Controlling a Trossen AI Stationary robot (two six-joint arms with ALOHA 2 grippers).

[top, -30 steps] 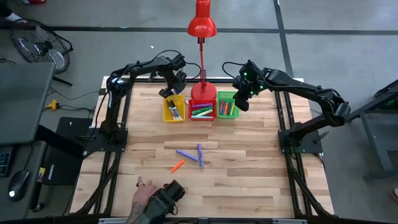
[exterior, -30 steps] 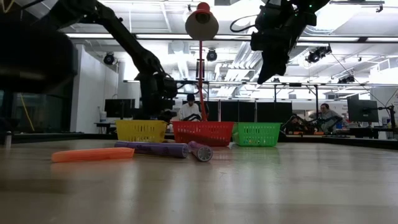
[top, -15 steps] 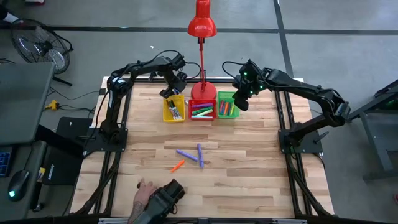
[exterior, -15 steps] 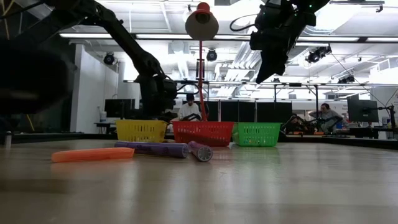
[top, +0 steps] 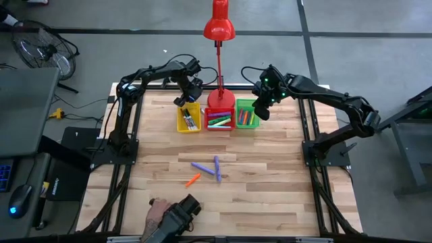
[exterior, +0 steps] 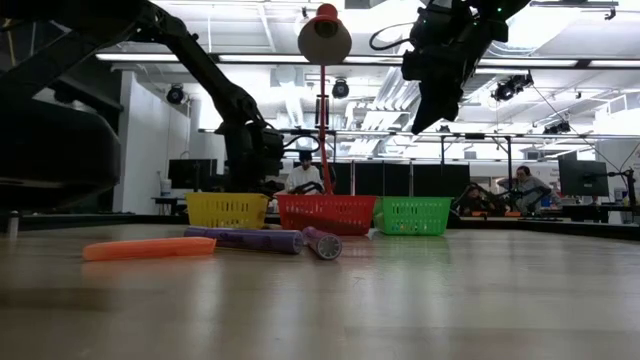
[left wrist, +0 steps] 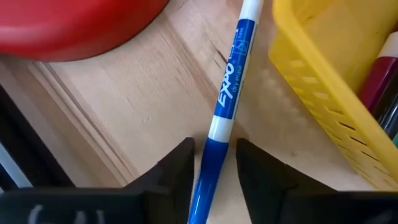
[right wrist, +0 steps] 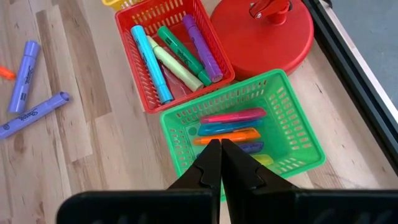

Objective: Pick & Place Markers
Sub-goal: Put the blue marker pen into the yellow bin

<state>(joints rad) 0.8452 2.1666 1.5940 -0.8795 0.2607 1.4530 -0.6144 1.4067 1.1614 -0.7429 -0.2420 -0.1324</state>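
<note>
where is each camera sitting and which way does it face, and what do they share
High: overhead, straight down on the table; both arms, left gripper and right gripper by the bins.
Low: table height, level across to the room; both arms from above.
Left wrist: past its fingers, shut on a blue marker beside the yellow bin.
Right wrist: past shut fingers, down on the green bin.
Shared: red bin in high, low, right wrist.
</note>
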